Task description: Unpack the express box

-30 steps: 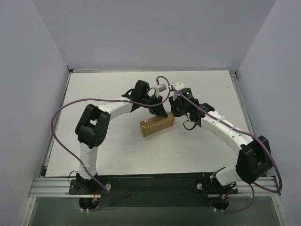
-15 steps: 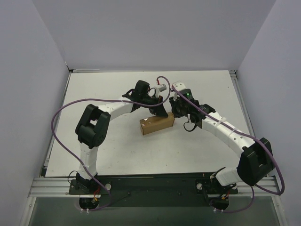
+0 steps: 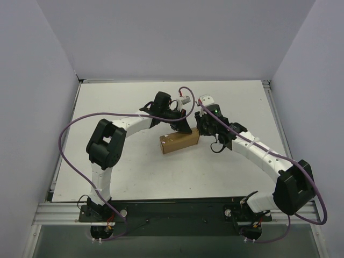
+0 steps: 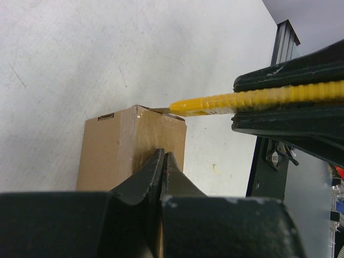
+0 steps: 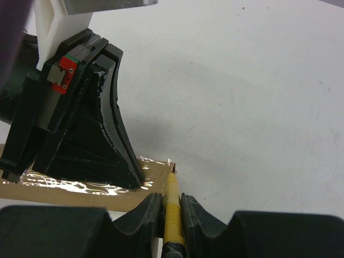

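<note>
The express box (image 3: 179,142) is a small brown cardboard mailer lying on the white table, sealed with clear tape. My left gripper (image 3: 184,130) is shut with nothing between its fingers, and its tips press on the box top (image 4: 131,142). My right gripper (image 3: 201,129) is shut on a yellow utility knife (image 5: 172,207). The knife's tip touches the box's far right corner (image 5: 171,171). The knife also shows in the left wrist view (image 4: 252,100), reaching the box corner from the right.
The white table (image 3: 134,172) is walled by grey panels on three sides. A metal rail (image 3: 161,210) runs along the near edge. Purple cables loop off both arms.
The right arm has shifted slightly right and toward the box's end with the knife. The left gripper and the box have not moved.
</note>
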Tool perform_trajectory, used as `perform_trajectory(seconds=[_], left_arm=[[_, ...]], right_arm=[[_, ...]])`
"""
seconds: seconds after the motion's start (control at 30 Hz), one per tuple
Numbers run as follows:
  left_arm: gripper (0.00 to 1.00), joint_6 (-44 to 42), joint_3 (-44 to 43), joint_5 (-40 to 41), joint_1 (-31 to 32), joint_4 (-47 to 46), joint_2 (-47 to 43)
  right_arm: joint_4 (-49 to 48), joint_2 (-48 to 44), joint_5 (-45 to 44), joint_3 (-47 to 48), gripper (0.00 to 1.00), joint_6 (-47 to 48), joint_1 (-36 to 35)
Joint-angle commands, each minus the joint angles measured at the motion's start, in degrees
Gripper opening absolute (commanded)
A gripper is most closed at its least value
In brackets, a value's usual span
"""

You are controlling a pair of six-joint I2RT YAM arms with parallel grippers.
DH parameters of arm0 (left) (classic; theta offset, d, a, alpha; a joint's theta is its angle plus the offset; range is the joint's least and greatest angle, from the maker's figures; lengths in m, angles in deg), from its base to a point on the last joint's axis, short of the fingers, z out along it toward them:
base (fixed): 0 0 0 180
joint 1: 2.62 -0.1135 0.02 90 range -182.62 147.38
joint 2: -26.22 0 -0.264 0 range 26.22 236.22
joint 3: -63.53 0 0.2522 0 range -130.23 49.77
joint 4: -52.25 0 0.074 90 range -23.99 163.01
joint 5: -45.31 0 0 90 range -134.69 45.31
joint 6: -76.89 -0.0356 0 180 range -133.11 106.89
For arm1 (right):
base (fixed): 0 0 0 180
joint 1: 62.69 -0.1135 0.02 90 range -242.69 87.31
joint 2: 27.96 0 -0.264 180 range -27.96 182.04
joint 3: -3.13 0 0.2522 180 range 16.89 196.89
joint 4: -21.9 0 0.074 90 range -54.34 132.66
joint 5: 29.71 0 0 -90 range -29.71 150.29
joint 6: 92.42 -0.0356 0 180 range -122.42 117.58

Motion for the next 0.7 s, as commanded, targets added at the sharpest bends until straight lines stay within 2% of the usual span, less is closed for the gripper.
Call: perform_trajectory(seconds=[0.0, 0.3, 0.67], left_arm=[[0.00, -2.9, 0.8, 9.1, -0.7, 1.2, 2.8], [0.00, -3.1, 0.5, 9.4, -0.6, 1.3, 3.2], [0.00, -2.3, 1.3, 12.4, 0.2, 1.6, 2.4]], right_arm=[[6.6, -1.4, 6.3, -0.7, 0.00, -2.1, 0.9], [9.9, -1.5, 7.5, 0.5, 0.00, -3.4, 0.0], [7.6, 3.1, 0.1, 2.9, 0.00, -11.9, -1.4]])
